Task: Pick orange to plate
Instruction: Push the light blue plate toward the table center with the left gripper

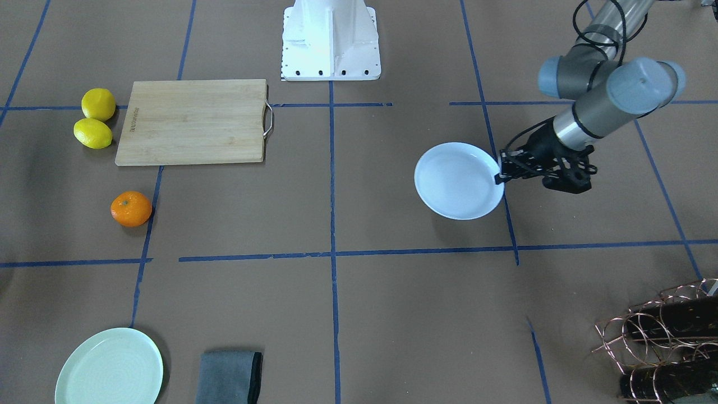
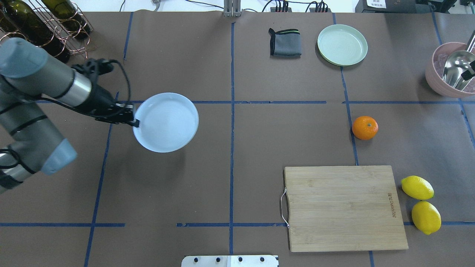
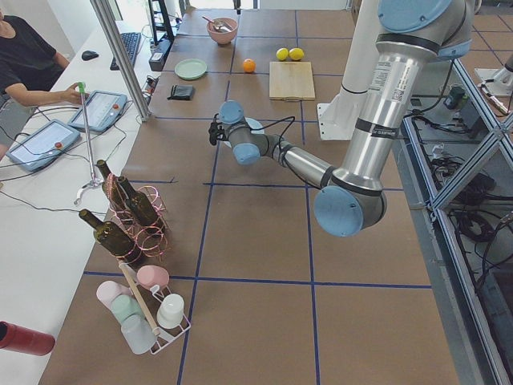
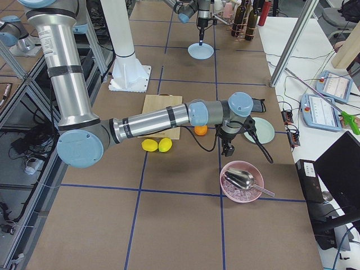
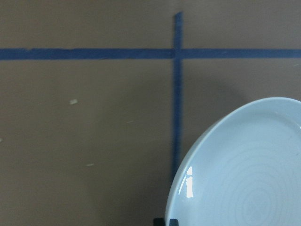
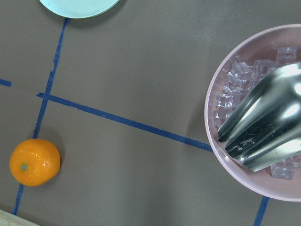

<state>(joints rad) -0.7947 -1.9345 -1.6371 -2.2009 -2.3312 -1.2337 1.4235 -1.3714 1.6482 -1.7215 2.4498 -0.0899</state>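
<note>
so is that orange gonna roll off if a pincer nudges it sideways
Likely, yes: the orange is round and rests free on the flat brown paper, with nothing bracing it. Its pebbled, matte skin should grip fairly well rather than slip.

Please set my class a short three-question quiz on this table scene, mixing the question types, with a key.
1. True or false: the orange lies on the cutting board.
2. Which arm's gripper is at the rim of the plate? A. left B. right
3. How many lemons lie beside the board?
Key: 1 false, it sits on the table apart from the board; 2 A; 3 two.
</note>
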